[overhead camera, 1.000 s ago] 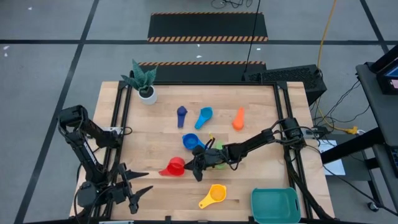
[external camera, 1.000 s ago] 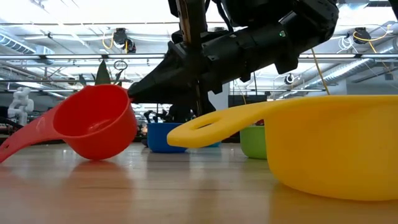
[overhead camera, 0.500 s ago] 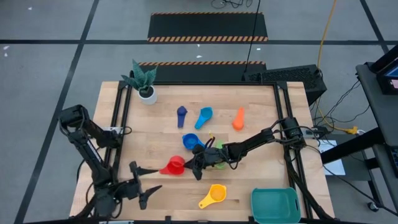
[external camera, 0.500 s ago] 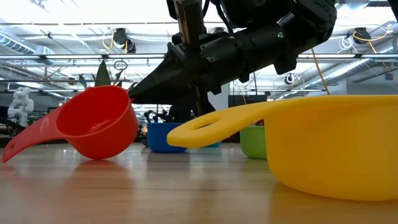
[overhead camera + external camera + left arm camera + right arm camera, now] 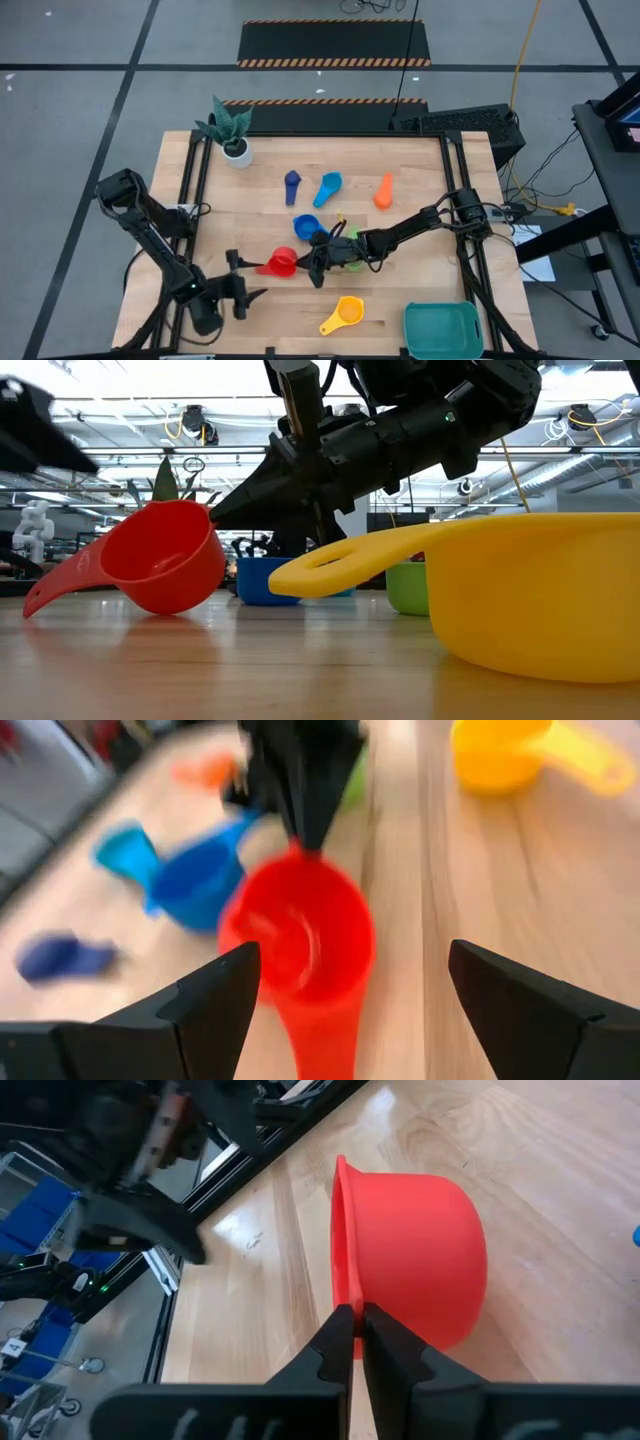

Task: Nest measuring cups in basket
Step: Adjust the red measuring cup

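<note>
Early stage of nesting; nothing yet placed. Small teal-green rectangular plastic basket (image 5: pixel 443 329) at the near right corner of the wooden table (image 5: pixel 420 180), holding no cup as far as the high view shows.

All seven plastic measuring cups loose on the table, none nested: navy cup (image 5: pixel 292 182), light blue cup (image 5: pixel 329 186) and orange cup (image 5: pixel 384 190) in a row toward the far side; blue cup (image 5: pixel 306 227) just nearer; green cup (image 5: pixel 349 250) mostly hidden under the right arm; yellow cup (image 5: pixel 341 315) near the front edge, well apart from the basket.

Red plastic measuring cup (image 5: pixel 282 266) at table centre, tilted, handle angled toward the left arm. Right gripper (image 5: pixel 355 1330), fingers pinched together on the red cup's rim, thin wall caught between the tips. Left gripper (image 5: pixel 345 985), fingers (image 5: pixel 215 995) spread wide and empty, just beside the red cup and aimed at its handle end, not touching it in the left wrist view.

Judged state: first cup merely gripped, perhaps about to pass between arms. Remaining: carrying all seven cups to the basket and stacking by size.

White plant pot (image 5: pixel 237 152) at the far left corner, uninvolved.
</note>
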Motion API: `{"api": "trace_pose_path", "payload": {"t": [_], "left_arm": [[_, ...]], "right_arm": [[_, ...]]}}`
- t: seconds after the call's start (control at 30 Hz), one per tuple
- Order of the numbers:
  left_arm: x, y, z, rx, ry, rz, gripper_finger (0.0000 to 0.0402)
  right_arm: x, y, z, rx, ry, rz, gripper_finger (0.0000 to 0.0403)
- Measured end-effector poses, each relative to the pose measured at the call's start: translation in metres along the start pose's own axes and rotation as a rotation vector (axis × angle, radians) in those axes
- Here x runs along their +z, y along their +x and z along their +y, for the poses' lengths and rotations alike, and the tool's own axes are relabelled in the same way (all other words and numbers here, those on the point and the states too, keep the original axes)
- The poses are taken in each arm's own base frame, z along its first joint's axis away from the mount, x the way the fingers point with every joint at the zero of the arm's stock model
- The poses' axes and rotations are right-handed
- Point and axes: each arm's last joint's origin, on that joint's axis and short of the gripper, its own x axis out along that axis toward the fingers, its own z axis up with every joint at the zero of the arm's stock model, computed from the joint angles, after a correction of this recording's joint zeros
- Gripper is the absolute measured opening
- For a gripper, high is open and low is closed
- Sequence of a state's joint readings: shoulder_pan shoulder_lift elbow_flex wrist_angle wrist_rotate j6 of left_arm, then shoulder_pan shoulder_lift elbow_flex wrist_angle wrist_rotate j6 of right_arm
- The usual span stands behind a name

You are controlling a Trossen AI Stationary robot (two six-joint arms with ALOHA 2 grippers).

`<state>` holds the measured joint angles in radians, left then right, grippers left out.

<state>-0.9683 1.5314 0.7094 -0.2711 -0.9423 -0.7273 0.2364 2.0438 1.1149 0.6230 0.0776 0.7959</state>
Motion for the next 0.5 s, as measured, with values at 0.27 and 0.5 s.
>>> {"api": "trace_pose_path", "payload": {"t": [0.27, 0.5], "left_arm": [[-0.010, 0.003, 0.009, 0.005, -0.066, 0.142, 0.0319], [-0.028, 0.014, 0.002, 0.033, -0.019, 0.228, 0.0319]], "right_arm": [[0.000, 0.000, 0.000, -0.001, -0.003, -0.001, 0.0003], [0.000, 0.000, 0.000, 0.000, -0.003, -0.002, 0.0003]]}}
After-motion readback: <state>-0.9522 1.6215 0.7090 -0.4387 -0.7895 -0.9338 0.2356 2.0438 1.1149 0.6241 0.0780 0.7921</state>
